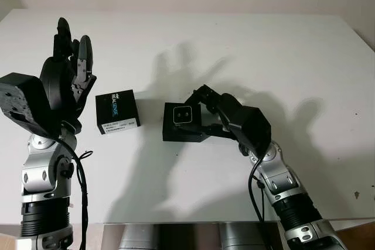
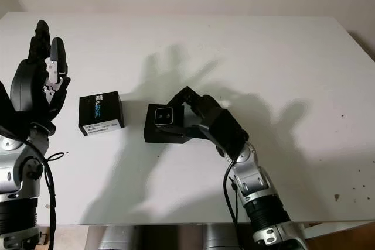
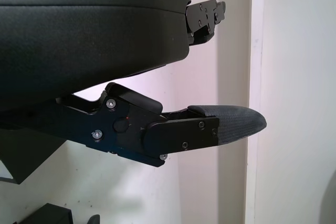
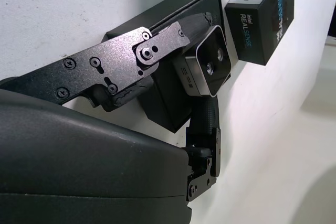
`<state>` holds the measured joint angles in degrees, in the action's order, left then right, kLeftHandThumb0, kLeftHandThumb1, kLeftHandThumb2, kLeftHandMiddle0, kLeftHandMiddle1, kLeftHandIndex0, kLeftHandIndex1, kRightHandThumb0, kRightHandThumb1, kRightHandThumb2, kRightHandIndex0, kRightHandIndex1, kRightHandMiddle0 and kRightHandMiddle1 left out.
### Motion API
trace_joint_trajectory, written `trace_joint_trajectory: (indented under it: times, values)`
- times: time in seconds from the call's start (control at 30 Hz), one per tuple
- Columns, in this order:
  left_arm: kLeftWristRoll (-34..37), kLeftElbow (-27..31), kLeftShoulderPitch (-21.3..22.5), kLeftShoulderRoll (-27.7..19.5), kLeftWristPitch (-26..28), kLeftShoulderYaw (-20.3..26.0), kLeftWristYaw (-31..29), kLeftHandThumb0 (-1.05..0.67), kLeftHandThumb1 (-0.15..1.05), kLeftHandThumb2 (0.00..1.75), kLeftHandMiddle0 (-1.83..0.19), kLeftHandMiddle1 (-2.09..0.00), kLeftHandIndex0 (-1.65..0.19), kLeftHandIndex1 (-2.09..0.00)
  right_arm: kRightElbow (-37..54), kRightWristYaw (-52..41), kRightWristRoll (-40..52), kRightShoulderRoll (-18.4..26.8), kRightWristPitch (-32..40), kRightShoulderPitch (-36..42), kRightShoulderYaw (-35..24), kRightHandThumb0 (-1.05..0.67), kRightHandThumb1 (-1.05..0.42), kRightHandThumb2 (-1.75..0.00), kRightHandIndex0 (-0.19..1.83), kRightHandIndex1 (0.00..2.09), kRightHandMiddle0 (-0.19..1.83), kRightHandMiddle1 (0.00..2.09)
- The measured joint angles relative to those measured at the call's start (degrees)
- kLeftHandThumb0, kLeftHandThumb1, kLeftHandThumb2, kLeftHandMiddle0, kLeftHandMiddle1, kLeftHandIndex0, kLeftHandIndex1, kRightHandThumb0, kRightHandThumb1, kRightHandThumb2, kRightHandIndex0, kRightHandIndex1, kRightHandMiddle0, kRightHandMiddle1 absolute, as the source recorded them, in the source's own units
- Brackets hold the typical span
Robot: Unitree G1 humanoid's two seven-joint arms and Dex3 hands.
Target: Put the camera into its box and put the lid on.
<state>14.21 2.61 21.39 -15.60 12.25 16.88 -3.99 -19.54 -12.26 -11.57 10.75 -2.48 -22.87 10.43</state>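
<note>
— Right hand [image 1: 196, 102], where is it and what does it hold?
— It reaches in from the bottom right to the middle of the white table [image 1: 246, 45], and its fingers [image 4: 157, 43] pinch the camera [image 4: 206, 61]. One finger lies along the camera's side and another comes up from beneath, as the right wrist view shows.

— And the left hand [image 1: 64, 68]?
— It is raised above the table's left side with its fingers pointing upward, open and holding nothing, just beside the lid [image 1: 117, 111].

— Where does the box [image 1: 183, 128] sit?
— On the table near the centre, black, directly below the right hand's fingers.

— What of the lid?
— It lies on the table to the left of the box and apart from it, black with "REALSENSE" lettering on top and a white label on its near side.

— And the camera itself?
— Small and silver-framed, with a dark face and two lenses turned upward, it is held at the box's opening. Whether it already rests inside the box or hangs just over it cannot be told.
</note>
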Motion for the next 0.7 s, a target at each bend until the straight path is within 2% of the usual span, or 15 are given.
trace_joint_trajectory:
  times: [0.07,0.1,0.13,0.23,0.27,0.37,0.7]
  values:
    - [0.0,0.0,0.0,0.0,0.0,0.0,0.0,-0.70,1.05,0.52,0.19,0.00,0.19,0.00,0.4,0.2,-1.3,0.2,0.0,0.0,0.5,-0.50,-0.94,-0.05,0.18,0.05,0.21,1.65]
    - [0.0,0.0,0.0,0.0,0.0,0.0,0.0,-0.70,1.05,0.52,0.19,0.00,0.19,0.00,0.8,0.2,-2.2,0.4,0.0,0.0,1.0,-0.54,-0.93,-0.05,0.16,0.04,0.17,1.51]
    - [0.0,0.0,0.0,0.0,0.0,0.0,0.0,-0.70,1.05,0.51,0.19,0.00,0.19,0.00,1.2,0.2,-3.0,0.7,0.0,0.1,1.4,-0.56,-0.92,-0.05,0.14,0.04,0.15,1.34]
    - [0.0,0.0,0.0,0.0,0.0,0.1,0.0,-0.70,1.05,0.51,0.19,0.00,0.19,0.00,1.8,0.0,-5.1,2.2,-1.4,0.2,2.5,-0.63,-0.89,-0.05,0.05,0.04,0.20,0.66]
    - [0.0,0.0,0.0,0.0,0.0,0.1,0.0,-0.69,1.05,0.51,0.19,0.00,0.19,0.00,2.0,0.1,-5.8,2.6,-2.1,0.2,2.8,-0.65,-0.89,-0.05,0.03,0.04,0.22,0.55]
    - [0.0,0.0,-0.1,0.0,0.0,0.1,-0.1,-0.69,1.05,0.52,0.19,0.00,0.19,0.00,2.1,1.1,-7.8,3.4,-4.3,0.6,3.6,-0.67,-0.89,-0.06,0.00,0.04,0.22,0.43]
    - [0.0,0.0,-0.1,-0.1,0.4,0.1,-0.1,-0.69,1.05,0.52,0.19,0.00,0.19,0.00,2.3,2.4,-10.4,4.9,-7.6,0.9,4.1,-0.68,-0.90,-0.06,-0.04,0.04,0.20,0.32]
